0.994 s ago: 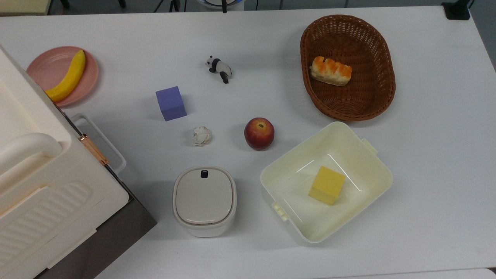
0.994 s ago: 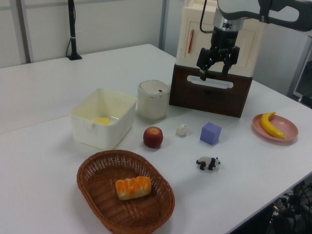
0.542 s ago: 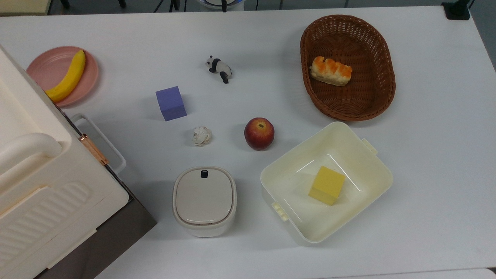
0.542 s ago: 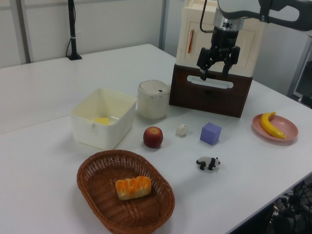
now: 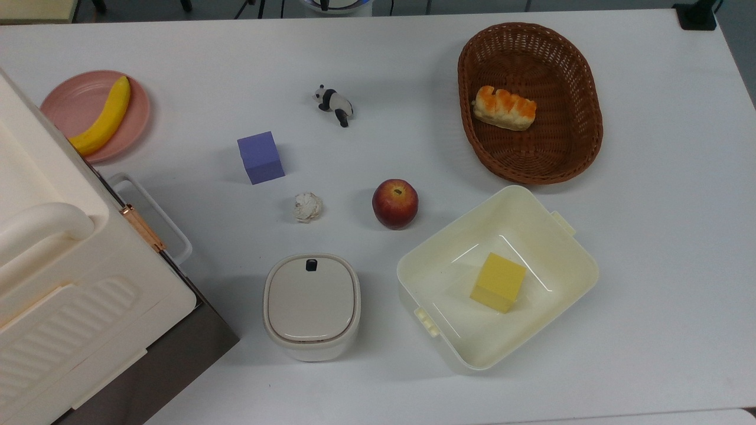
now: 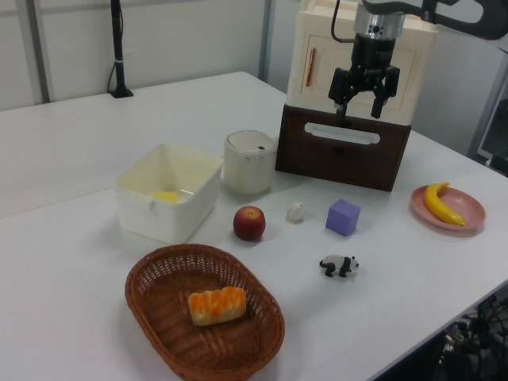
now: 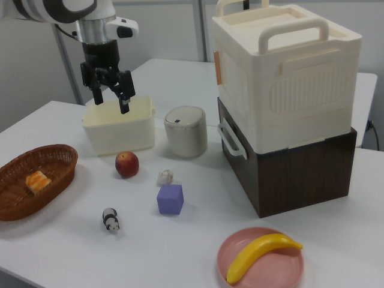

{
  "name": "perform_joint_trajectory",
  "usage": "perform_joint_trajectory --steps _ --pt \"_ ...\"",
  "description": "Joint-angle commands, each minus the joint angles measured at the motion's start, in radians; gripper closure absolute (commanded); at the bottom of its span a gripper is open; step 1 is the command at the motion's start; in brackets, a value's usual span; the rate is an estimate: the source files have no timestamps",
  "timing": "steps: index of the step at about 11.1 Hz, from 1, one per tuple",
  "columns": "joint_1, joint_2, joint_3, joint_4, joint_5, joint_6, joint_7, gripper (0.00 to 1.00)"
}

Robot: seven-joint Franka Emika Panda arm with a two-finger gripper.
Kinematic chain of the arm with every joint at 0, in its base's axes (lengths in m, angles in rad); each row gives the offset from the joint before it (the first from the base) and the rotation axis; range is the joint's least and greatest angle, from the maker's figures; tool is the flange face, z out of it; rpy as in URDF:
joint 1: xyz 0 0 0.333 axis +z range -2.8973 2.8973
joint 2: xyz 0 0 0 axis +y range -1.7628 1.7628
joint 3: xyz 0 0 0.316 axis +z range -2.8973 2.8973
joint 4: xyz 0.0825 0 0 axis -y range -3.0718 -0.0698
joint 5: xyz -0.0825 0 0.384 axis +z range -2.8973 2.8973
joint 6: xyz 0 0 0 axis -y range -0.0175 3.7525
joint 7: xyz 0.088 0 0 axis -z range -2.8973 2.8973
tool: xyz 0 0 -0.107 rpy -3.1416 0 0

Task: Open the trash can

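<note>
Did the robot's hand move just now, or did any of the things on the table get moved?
The gripper moved up and toward the left view's right, with its fingers open and holding nothing. The small off-white plastic trash can kept its flat greyish lid shut, and the red apple, purple cube and crumpled paper ball stayed put.

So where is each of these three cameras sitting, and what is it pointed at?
Top view: overhead, looking straight down on the table; the trash can sits near the bottom.
Left view: low at the basket side, facing the stacked case; the open claw hangs high.
Right view: opposite side, behind the banana; arm and claw at upper left.
Both side views share the claw and trash can.
</note>
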Motion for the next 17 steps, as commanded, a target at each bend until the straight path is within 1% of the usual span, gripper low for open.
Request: perform_joint_trajectory --steps 1,2,3,5,6,7,8,9,10,11,12,14,16,17 --pt "-0.008 0.060 0.035 0.051 0.022 -0.004 0.000 0.00" --pt "-0.069 0.022 0.112 -0.010 0.023 0.074 -0.002 0.00" --pt "-0.085 0.009 0.137 -0.032 0.026 0.090 -0.002 0.00" --pt "-0.070 0.000 0.129 -0.046 0.022 0.128 -0.005 0.00" --pt "-0.036 -0.002 0.091 -0.046 0.023 0.160 -0.006 0.00" --pt "0.026 -0.005 0.007 -0.046 0.028 0.173 -0.009 0.00" --pt "0.062 -0.003 -0.036 -0.041 0.031 0.184 -0.009 0.00" --pt "0.061 -0.002 -0.038 -0.044 0.031 0.211 0.003 0.10" --pt "0.061 0.007 -0.038 -0.042 0.034 0.255 0.004 0.58" --pt "0.059 0.013 -0.039 -0.044 0.051 0.327 0.003 0.96" --pt "0.061 0.035 -0.039 -0.044 0.058 0.410 0.004 1.00" --pt "0.062 0.091 -0.039 -0.038 0.058 0.585 0.015 1.00" --pt "0.065 0.170 -0.041 -0.010 0.039 0.673 0.096 1.00" --pt "0.062 0.203 -0.041 0.003 0.022 0.723 0.094 1.00"
